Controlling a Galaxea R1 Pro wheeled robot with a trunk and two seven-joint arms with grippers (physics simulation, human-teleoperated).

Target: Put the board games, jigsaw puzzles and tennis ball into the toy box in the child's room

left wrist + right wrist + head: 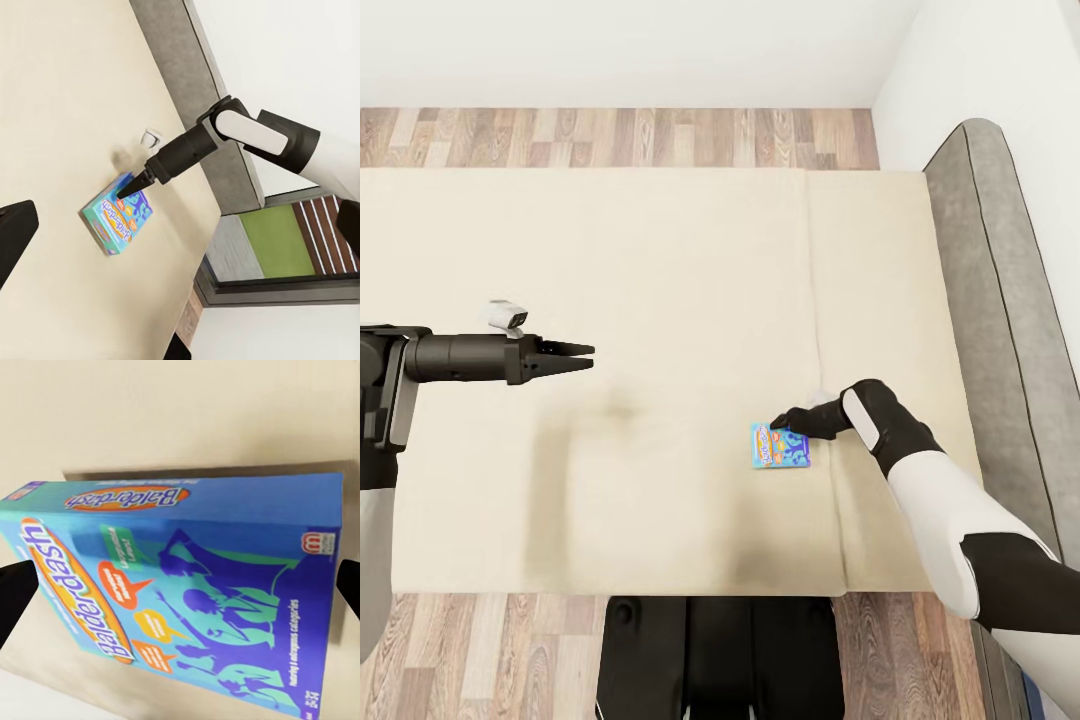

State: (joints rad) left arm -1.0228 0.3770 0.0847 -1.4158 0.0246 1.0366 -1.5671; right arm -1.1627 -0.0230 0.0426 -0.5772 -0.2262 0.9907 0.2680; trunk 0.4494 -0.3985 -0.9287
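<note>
The right gripper (785, 420) has its fingers spread, one black tip (16, 596) at each side of the blue Balderdash board game (780, 446), not visibly clamping it. The box lies flat on the beige mattress of the bed (610, 280), beside the seam between the two mattress parts and near the grey headboard (1000, 300). The left gripper (580, 358) hovers well apart over bare mattress, fingers spread open and empty. Wood-plank floor (610, 135) borders the bed.
</note>
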